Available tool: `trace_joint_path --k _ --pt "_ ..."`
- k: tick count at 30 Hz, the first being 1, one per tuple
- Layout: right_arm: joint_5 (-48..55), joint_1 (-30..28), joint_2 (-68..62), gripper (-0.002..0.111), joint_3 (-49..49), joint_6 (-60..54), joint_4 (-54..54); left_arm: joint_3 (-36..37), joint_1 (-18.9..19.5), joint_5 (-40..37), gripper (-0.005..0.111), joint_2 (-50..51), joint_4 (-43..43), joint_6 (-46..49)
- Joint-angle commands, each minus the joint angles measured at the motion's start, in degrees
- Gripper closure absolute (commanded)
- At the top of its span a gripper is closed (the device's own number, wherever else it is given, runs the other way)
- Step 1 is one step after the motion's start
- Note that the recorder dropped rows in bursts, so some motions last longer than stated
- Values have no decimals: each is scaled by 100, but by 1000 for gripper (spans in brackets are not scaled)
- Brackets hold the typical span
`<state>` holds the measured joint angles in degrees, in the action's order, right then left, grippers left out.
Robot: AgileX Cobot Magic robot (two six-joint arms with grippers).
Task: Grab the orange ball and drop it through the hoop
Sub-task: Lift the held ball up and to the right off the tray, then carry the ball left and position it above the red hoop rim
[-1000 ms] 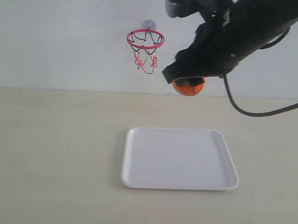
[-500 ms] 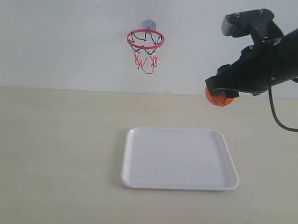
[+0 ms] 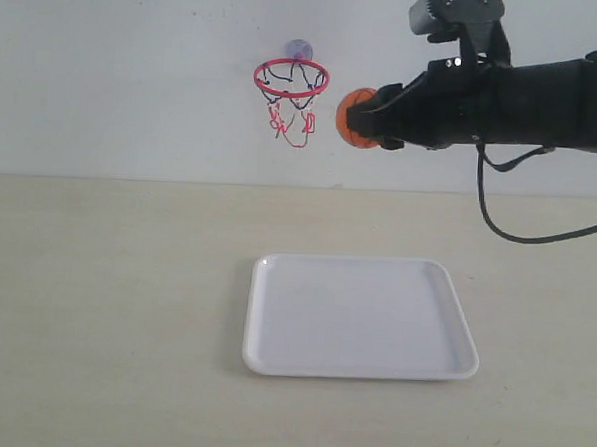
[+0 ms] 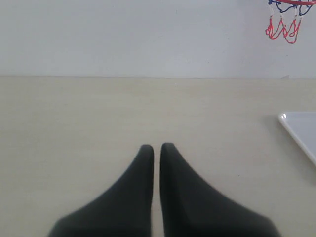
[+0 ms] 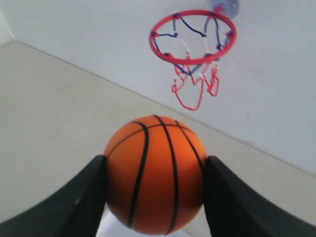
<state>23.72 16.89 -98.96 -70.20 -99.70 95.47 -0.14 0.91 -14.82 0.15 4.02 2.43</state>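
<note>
The orange ball (image 3: 355,117) with black seams hangs high in the air, clamped between the black fingers of my right gripper (image 3: 364,118). It sits just right of the hoop (image 3: 291,79), slightly below the red ring's height. The hoop is stuck on the white wall by a suction cup, with its net hanging below. In the right wrist view the ball (image 5: 155,174) fills the space between both fingers (image 5: 79,202), and the hoop (image 5: 193,35) lies ahead. My left gripper (image 4: 156,147) is shut and empty over the bare tabletop; it does not show in the exterior view.
A white rectangular tray (image 3: 261,357) lies on the beige table below the ball, and its corner (image 4: 299,129) shows in the left wrist view. A black cable (image 3: 499,227) loops under the right arm. The white wall stands close behind the hoop.
My right arm first swung right with the ball, then rose and came back left, so the ball now sits beside the hoop ring. The gripper points sideways toward the hoop instead of downward.
</note>
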Motion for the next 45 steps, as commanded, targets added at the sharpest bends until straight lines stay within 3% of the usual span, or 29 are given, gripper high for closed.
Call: trace_joint_path --k 1,18,30,45 --pt "239 -27 -413 108 -643 -900 448 14 18 23 103 -15 53 26" --pt "493 9 -2837 108 -4325 -229 448 14 18 23 103 -15 53 26" --pt "-464 472 -2967 108 -4535 -644 448 14 18 23 103 -15 53 26" --pt "-497 472 -3405 108 -5102 -514 448 14 18 23 103 -15 53 26"
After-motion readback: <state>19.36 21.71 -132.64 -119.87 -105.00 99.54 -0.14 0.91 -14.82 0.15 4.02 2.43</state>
